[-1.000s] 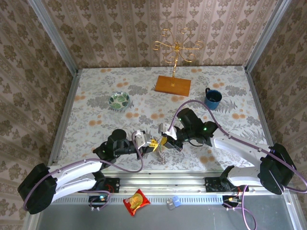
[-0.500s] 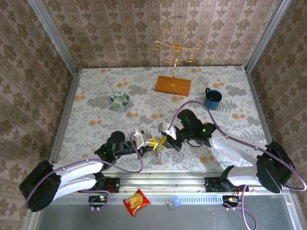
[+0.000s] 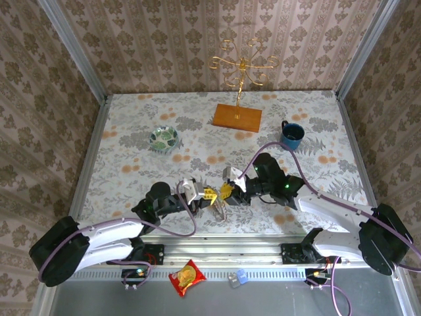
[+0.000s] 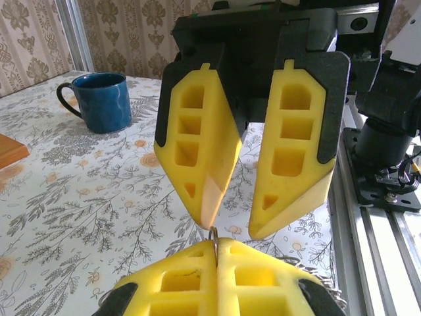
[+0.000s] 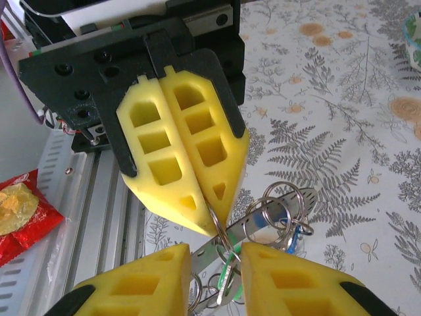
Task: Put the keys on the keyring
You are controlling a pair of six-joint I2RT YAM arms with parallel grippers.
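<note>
left gripper (image 5: 214,221) has its two yellow foam fingers pressed together, and between their tips it pinches a thin grey metal keyring (image 4: 214,235) by its edge. right gripper (image 4: 233,226) stands directly opposite, almost tip to tip with it. its yellow fingers are apart with a clear gap, and i see nothing clamped between them. the pinched ring reaches from the left tips into this gap.

just beside the right gripper's fingers is a bunch of silver split rings (image 5: 279,204), linked one into another, with a flat silver blade among them. the small keys with coloured plastic heads (image 5: 227,274) are in this bunch. the bright green head sits in the gap between the right gripper's fingers, not squeezed as far as i can tell, and a bit of blue plastic shows a little to the side, behind the rings. whether the keys are threaded on the pinched ring i cannot tell, because the rings overlap too much.

the bunch hangs under the two grippers, over the flowered tablecloth (image 3: 131,164); if it touches the cloth i cannot tell. well beyond the right gripper stands a dark blue ceramic mug (image 3: 292,135). well beyond the left gripper is a small green-patterned bowl (image 3: 163,137). a red snack packet (image 3: 187,277) lies near the left arm's base.
</note>
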